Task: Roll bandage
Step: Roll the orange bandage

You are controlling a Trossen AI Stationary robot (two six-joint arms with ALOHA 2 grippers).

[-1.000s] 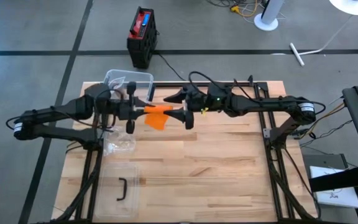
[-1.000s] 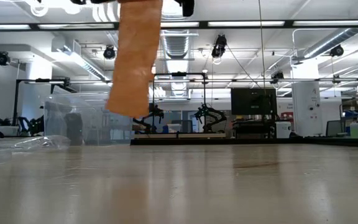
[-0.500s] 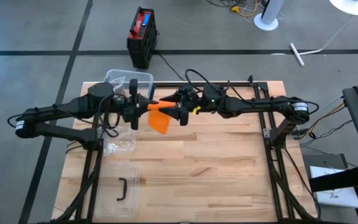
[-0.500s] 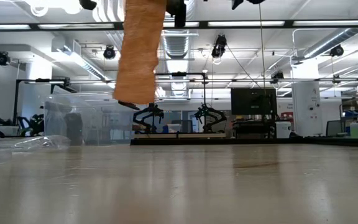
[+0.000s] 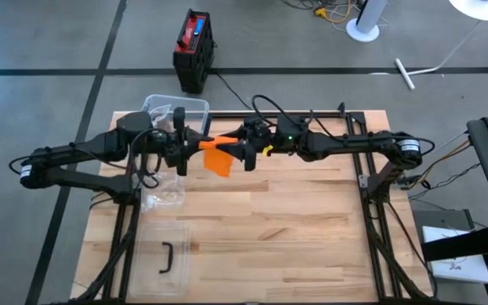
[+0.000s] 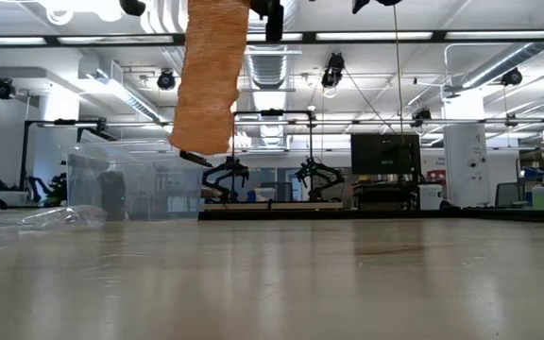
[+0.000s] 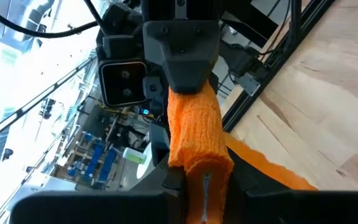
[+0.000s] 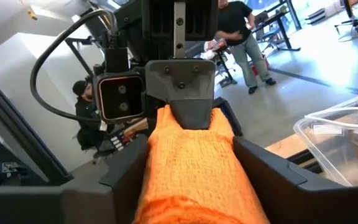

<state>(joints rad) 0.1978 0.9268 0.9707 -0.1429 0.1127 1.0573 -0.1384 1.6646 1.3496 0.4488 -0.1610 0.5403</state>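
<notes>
A big room with ceiling lights and other robot arms lies behind a wooden table (image 5: pixel 295 229). 2 people (image 8: pixel 241 37) are in the room, far from the table.

Above the back part of the table, 2 dark arms meet end to end. Between them is an orange bandage (image 5: pixel 218 154), held up in the air. A loose flat tail of it hangs down toward the wood but does not touch it.

The left gripper (image 5: pixel 183 146) is pressed tight on one end of the bandage. The right gripper (image 5: pixel 242 152) is at the other end, with its fingers (image 8: pixel 263 168) spread on both sides of the roll. It is not clear if they squeeze it.

A clear plastic box (image 5: pixel 176 110) sits at the back left corner. A clear lid with a black handle (image 5: pixel 165 258) lies near the front left. A crinkly clear bag (image 5: pixel 161 193) lies between them.
</notes>
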